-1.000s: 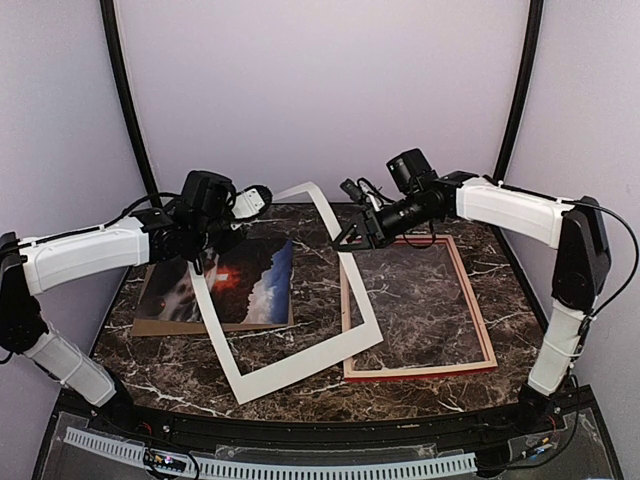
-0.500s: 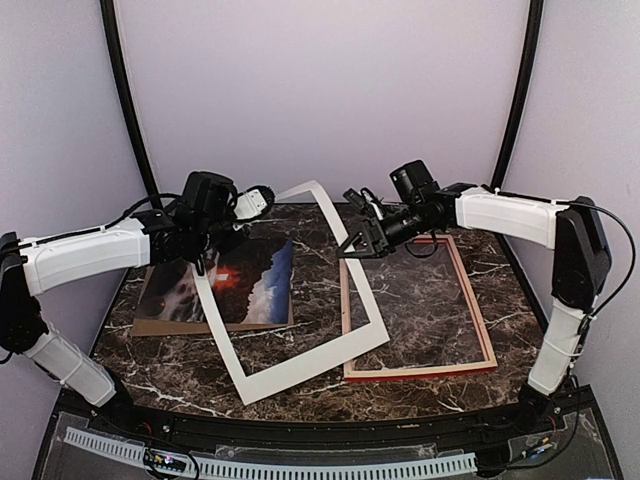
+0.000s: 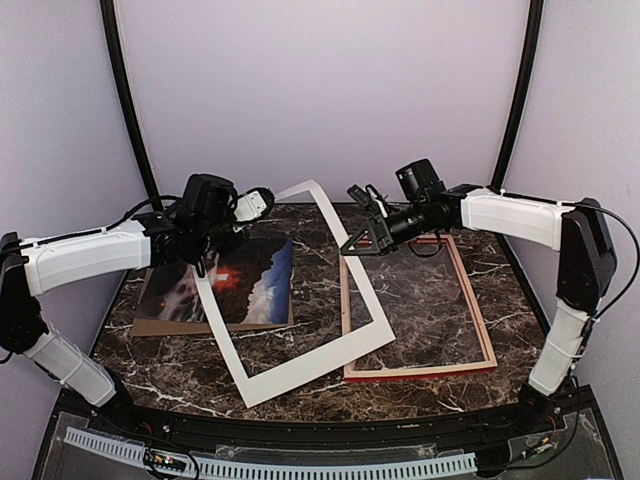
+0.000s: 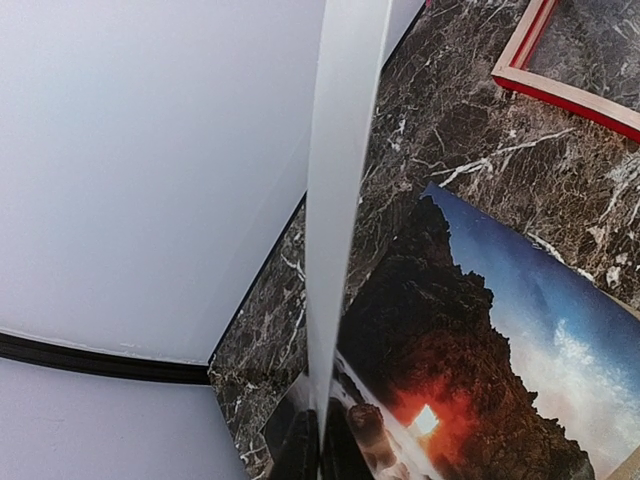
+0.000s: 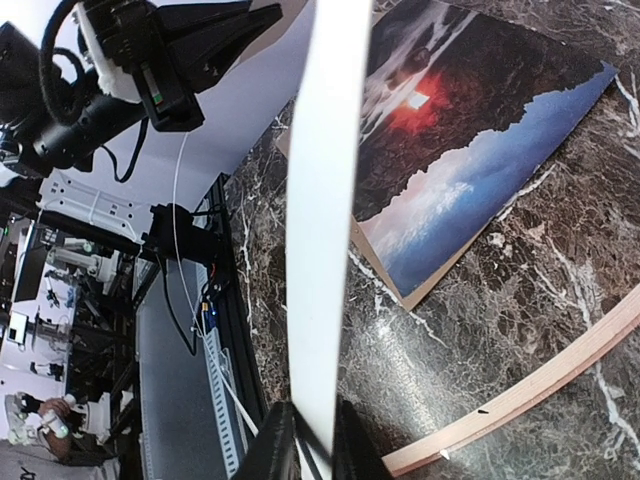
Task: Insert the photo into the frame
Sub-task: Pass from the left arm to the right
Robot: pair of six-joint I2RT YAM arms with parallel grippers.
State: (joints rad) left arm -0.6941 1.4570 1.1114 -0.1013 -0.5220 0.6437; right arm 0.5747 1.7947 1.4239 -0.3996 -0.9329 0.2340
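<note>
The mat (image 3: pixel 300 365) is held tilted over the middle of the table (image 3: pixel 150 365), its 12 o'clock corner raised and its 6 o'clock end low, where one corner lies across the frame's 9 o'clock rail. The left gripper (image 3: pixel 203 265) is pressed together on the mat's 9 o'clock rail, and in the left wrist view the white strip is seen running edge-on into the dark fingers (image 4: pixel 300 455). The right gripper (image 3: pixel 350 247) is set on the 3 o'clock rail, and in the right wrist view its fingers (image 5: pixel 268 450) appear pinched against both faces of the strip. A grip on opposite rails is judged to be used so that the thin, floppy border is kept from sagging or twisting while it is carried. The photo (image 3: pixel 255 280) is left picture side up at the table's 9 o'clock side, lying on the brown board (image 3: pixel 160 327) and partly seen through the mat's window. The frame (image 3: pixel 420 371) is laid flat at 3 o'clock with its opening bare, so nothing is judged to have been loaded into it yet; the photo is untouched by either gripper
</note>
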